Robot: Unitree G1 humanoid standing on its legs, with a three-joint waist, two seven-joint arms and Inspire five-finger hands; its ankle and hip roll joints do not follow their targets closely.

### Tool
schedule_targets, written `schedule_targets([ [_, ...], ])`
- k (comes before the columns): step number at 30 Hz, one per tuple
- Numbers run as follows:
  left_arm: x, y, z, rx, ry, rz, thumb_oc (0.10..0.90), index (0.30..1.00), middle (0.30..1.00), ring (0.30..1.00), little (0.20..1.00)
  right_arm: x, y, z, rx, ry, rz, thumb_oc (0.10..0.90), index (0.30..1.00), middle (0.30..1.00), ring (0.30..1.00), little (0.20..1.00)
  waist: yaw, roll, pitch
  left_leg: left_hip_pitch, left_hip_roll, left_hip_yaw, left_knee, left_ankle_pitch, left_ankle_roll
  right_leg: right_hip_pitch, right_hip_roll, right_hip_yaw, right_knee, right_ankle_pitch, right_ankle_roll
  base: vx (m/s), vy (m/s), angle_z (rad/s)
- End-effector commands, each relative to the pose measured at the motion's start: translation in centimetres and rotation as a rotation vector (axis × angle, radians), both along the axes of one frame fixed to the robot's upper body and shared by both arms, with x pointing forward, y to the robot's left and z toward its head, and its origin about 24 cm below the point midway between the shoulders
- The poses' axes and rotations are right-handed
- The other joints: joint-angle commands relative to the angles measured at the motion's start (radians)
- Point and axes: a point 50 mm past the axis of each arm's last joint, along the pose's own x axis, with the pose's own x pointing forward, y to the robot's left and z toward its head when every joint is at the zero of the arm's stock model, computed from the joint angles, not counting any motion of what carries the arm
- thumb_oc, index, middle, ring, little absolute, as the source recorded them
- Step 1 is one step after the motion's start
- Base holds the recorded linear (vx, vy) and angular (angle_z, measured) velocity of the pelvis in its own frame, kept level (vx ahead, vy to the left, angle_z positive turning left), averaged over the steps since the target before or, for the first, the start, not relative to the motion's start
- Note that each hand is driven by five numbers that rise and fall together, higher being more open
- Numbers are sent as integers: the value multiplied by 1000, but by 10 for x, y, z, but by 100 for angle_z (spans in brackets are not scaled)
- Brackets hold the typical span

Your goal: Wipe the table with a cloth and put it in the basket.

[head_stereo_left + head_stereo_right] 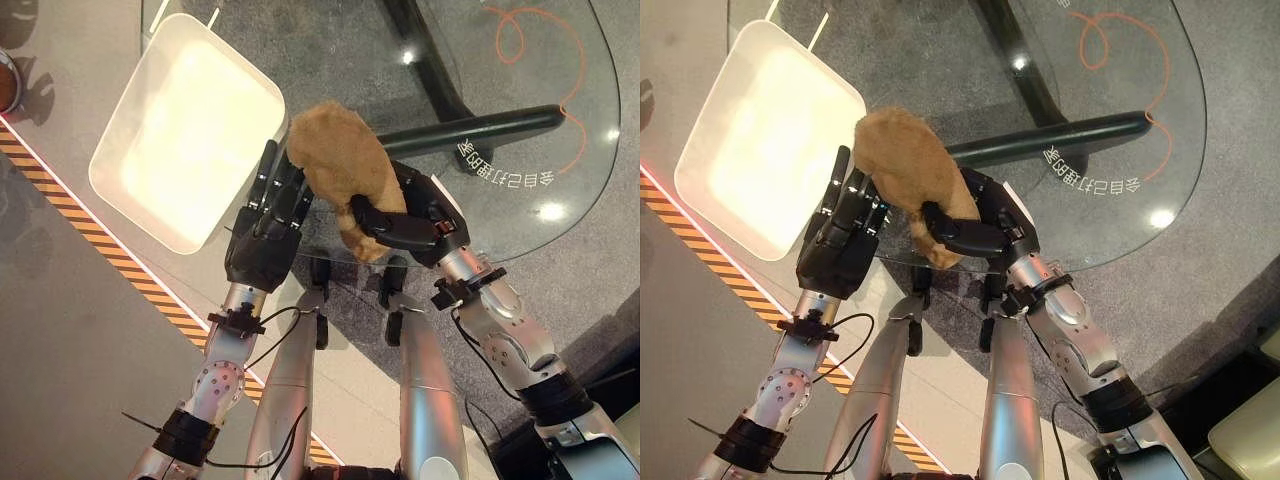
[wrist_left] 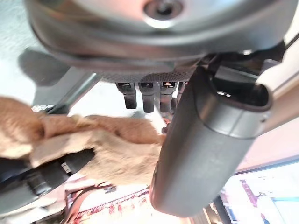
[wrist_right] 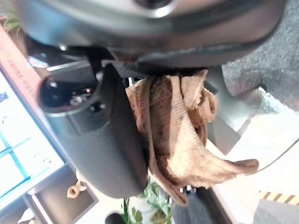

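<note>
the tan cloth is bunched up in the right hand, whose dark fingers and thumb are clenched round its lower part, so the cloth stands up above the hand in a rounded lump. in the right wrist view the same cloth hangs crumpled between the thumb and the palm, one corner trailing free. the cloth is held over the near edge of the glass worktop, beside the white basket, not inside it.

the left hand is just beside the cloth on the basket's side, its fingers straight and pointing up along the cloth's edge; it grips nothing. in the left wrist view the fingertips show straight, with the cloth past them.

the basket is a shallow white rectangular tray with rounded corners, standing to the robot's left of the worktop and close to its edge. an orange curl is drawn on the glass at the far side, and a black-and-orange striped line runs across the floor under the basket.
</note>
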Motion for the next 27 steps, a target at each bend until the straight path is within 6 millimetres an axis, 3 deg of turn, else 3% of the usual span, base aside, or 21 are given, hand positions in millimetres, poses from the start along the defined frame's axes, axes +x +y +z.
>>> schedule_targets([
  [1,-14,-15,34,-45,-170,-98,800,900,900,900,900,-42,39,66,80,-351,307,100,300,300,300,200,11,3,-26,35,-57,15,13,-85,39,15,67,2,-90,64,19,-77,-16,-2],
  [13,-7,-28,31,47,-99,-157,800,900,900,900,900,-46,58,70,58,-359,413,100,300,300,300,200,13,-2,-26,42,-66,5,-7,-73,38,25,71,10,-117,81,25,0,0,0],
  [17,-5,-25,32,25,-122,-150,800,900,900,900,900,-35,62,58,-85,-302,308,100,300,300,300,200,12,-1,-26,43,-67,9,-13,-71,36,23,71,10,-122,82,26,-10,34,0],
  [24,-7,-18,32,28,-153,-142,800,900,900,900,900,-19,47,25,-381,-201,169,100,300,300,300,200,14,-2,-26,48,-72,6,-34,-60,32,31,67,2,-141,88,27,-1,4,0],
  [27,-7,-16,34,34,-155,-139,800,900,900,900,900,-16,43,25,-458,-222,126,100,300,300,300,200,15,-5,-26,46,-73,5,-38,-56,33,30,67,0,-145,92,29,0,0,0],
])
